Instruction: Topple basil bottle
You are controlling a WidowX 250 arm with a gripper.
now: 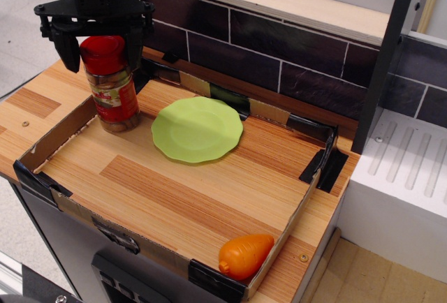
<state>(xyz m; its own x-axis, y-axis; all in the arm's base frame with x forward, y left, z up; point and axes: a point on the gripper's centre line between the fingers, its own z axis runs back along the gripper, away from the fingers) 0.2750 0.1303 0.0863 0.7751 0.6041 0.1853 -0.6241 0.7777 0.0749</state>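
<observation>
Black fingers (70, 52) straddle the upright basil bottle's (112, 86) red cap.

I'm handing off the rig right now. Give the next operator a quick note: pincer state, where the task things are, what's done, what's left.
Pincer: open, its two fingers straddling the red cap of the basil bottle; whether either finger touches the cap cannot be told from this view.
Basil bottle: standing, leaning only slightly, in the back left corner of the cardboard tray, close to the left wall.
Others: green plate lies flat just right of the bottle; carrot sits in the front right corner.
Done: pincer positioned at the cap.
Left: topple the bottle. Tipping it rightward would probably land it on the plate.
</observation>
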